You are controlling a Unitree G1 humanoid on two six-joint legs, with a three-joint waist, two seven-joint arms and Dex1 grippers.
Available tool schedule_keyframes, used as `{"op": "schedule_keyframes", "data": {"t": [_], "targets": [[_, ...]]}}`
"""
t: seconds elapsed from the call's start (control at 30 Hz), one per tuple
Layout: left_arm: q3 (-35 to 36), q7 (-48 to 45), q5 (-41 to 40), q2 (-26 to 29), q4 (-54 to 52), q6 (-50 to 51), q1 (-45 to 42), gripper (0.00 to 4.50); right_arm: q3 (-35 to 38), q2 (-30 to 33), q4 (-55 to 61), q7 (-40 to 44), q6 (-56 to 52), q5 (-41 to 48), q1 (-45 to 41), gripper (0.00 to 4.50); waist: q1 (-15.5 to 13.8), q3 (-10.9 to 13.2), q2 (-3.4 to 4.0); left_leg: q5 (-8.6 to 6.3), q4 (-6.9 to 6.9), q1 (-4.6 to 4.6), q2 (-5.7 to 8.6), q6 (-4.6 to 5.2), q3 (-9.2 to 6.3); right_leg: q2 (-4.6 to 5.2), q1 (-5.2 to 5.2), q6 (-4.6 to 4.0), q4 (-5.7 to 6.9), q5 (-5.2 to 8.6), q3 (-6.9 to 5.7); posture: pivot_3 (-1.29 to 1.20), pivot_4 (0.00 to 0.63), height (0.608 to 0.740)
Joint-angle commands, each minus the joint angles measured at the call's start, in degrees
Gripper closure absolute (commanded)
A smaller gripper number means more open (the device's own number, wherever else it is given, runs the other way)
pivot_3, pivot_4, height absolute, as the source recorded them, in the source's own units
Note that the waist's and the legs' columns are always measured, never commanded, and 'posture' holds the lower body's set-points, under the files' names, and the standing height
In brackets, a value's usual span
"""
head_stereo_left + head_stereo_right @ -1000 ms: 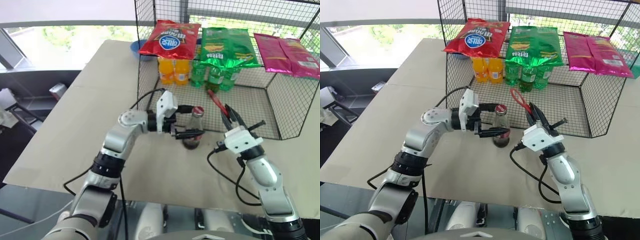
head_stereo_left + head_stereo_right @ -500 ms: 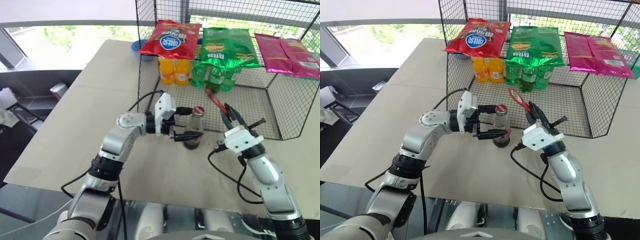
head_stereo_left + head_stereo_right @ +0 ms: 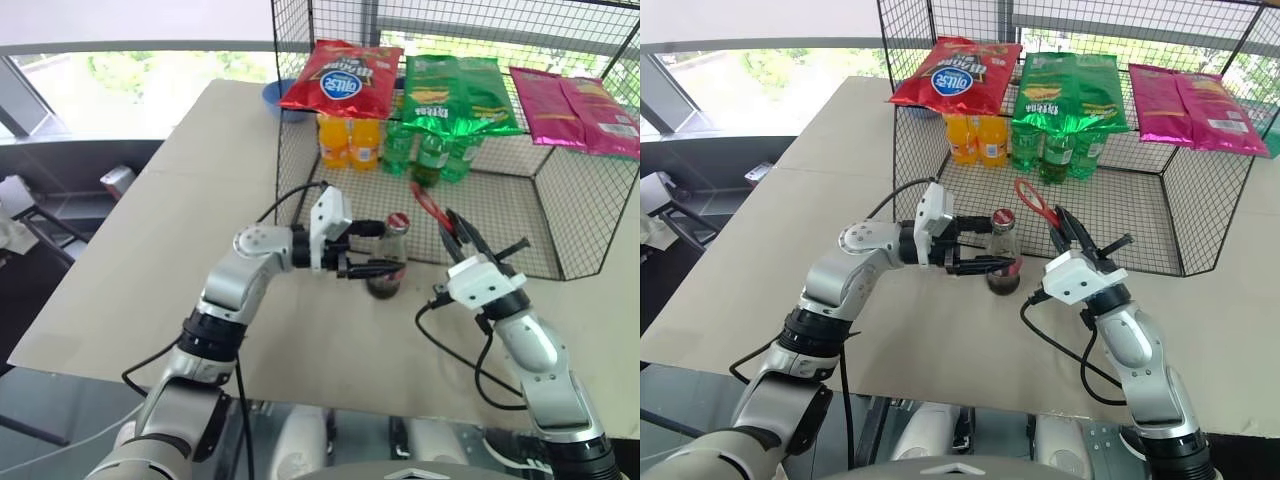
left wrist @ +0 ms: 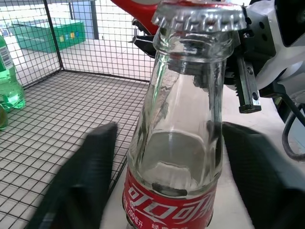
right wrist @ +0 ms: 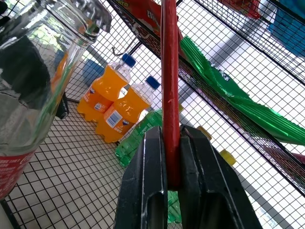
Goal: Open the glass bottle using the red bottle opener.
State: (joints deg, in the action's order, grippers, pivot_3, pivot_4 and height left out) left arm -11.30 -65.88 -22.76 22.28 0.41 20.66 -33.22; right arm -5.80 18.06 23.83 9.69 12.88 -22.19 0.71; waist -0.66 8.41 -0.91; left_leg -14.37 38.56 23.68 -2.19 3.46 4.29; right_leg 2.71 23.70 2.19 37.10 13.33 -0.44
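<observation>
One glass bottle [image 3: 387,260] stands upright on the beige table [image 3: 180,220], just in front of the open side of a wire mesh rack [image 3: 560,170]. Its red cap [image 4: 199,15] is on, dark cola sits low in the body, and a red label wraps its lower part.

The left gripper [image 3: 375,250] reaches in level from the robot's left, its two black fingers [image 4: 83,176] lying either side of the bottle. In the left wrist view there is a narrow gap between each finger and the glass, so they are parted around the bottle and not pressing on it; I cannot tell from the head views whether either pad touches.

Just to the right of the bottle, the right gripper [image 3: 459,237] points up and away from the robot. Its fingers [image 5: 147,191] are clamped tight on the handle of the red bottle opener [image 3: 431,208], which sticks up slanting from between them, its loop end above and a little behind the cap, apart from it.

Inside the rack, on the mesh floor, two orange soda bottles [image 3: 348,142] stand beside a cluster of green plastic bottles [image 3: 430,152]. On the shelf above lie a red chip bag [image 3: 342,78], a green bag [image 3: 455,95] and pink bags [image 3: 575,108]. A black cable [image 3: 455,345] loops off the right wrist.
</observation>
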Motion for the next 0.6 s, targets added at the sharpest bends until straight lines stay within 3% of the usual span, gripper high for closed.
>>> {"op": "schedule_keyframes", "data": {"t": [0.03, 0.6], "targets": [[0.54, -0.15, -1.11, -0.08, -2.95, -0.4, -0.55, 2.37, 0.29, 0.43, 3.32, 0.41, 1.26, 0.53, -0.24, 4.5, 0.0, 0.0, 0.0, 0.0, 0.0, 0.0, 0.0, 0.0, 0.0, 0.0, 0.0, 0.0, 0.0, 0.0, 0.0, 0.0, 0.15, 0.74], [1.0, -0.36, -1.64, 1.05, -4.12, 0.77, -0.5, 2.37, -7.57, 1.66, -1.27, -0.25, 9.04, -5.51, 2.81, 4.5, -0.02, 0.0, 0.0, 0.0, 0.01, -0.02, -0.01, -0.01, 0.0, 0.0, -0.01, -0.01, 0.0, 0.01, 0.0, 0.0, 0.15, 0.74]]}}
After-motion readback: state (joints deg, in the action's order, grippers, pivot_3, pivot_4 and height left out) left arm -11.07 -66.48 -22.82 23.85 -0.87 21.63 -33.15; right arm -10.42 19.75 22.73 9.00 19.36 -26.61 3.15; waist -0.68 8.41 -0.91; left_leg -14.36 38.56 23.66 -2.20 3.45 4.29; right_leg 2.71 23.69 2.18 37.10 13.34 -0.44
